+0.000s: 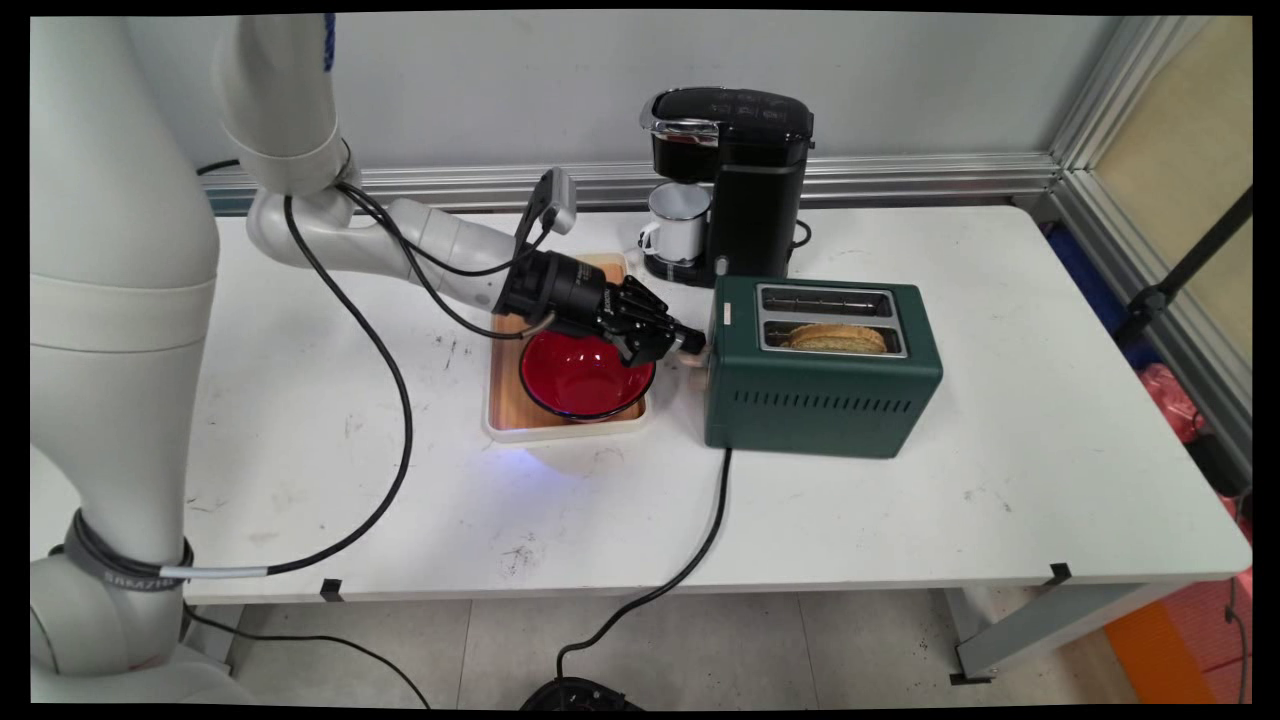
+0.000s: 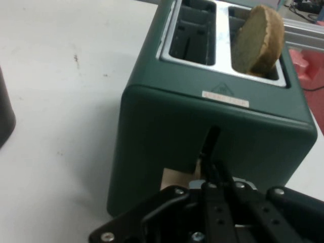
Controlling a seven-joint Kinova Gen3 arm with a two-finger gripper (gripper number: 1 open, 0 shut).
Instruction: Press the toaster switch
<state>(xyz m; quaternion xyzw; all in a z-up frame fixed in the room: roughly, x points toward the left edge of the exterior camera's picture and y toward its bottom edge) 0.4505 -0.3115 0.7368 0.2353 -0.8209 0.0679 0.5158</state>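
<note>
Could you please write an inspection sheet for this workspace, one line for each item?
Surface: white table, scuffed with dark marks.
Things at the gripper: green toaster, bread slice in its near slot, far slot empty; lever slot on the end wall.
Clutter: red bowl on a wooden tray; black coffee machine with a white mug under it.
Gripper: gripper at the toaster's end wall, fingers together at the lever slot.
Cables: toaster cord runs off the near edge; black arm cables hang over the table.
Surroundings: grey wall, aluminium frame.
</note>
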